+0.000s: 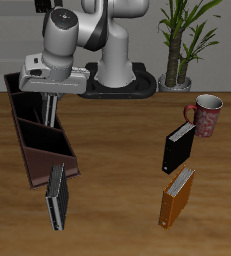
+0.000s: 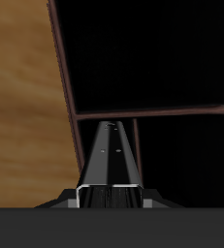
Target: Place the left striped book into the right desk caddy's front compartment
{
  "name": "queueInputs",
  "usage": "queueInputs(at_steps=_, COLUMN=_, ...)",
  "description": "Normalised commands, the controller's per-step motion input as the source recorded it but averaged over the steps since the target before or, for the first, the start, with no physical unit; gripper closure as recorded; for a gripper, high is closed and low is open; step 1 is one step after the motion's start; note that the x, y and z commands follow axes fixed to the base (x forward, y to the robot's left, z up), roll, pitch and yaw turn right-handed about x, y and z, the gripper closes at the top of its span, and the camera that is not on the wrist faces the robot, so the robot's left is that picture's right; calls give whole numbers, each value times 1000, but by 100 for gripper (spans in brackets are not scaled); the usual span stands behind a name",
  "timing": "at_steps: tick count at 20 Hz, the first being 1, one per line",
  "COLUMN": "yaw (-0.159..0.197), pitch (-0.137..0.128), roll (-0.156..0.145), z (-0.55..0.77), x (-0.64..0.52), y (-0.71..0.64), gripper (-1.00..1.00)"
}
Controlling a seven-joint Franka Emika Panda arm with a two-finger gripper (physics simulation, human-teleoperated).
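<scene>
Gripper [image 1: 53,98] clamped on left striped book [image 2: 112,160], hanging over right desk caddy [image 1: 32,160]

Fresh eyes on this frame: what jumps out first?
The gripper hangs over the right desk caddy, holding a striped book upright above a black compartment. Its twin, another striped book, lies on the table just past the caddy's front end. Across the table stand a black book, an orange book and a floral mug.
</scene>
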Motion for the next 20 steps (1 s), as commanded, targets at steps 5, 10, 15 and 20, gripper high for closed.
queueInputs(at_steps=5, yaw=-25, pitch=32, roll=-10, z=-14, x=5, y=-49, gripper=-100)
queueInputs(at_steps=10, yaw=1, pitch=9, roll=-21, z=-24, x=0, y=-59, gripper=-100)
queueInputs(at_steps=15, yaw=2, pitch=-19, roll=6, z=121, x=-39, y=28, gripper=-100)
queueInputs(at_steps=20, yaw=10, pitch=-34, roll=14, z=150, x=-22, y=51, gripper=-100)
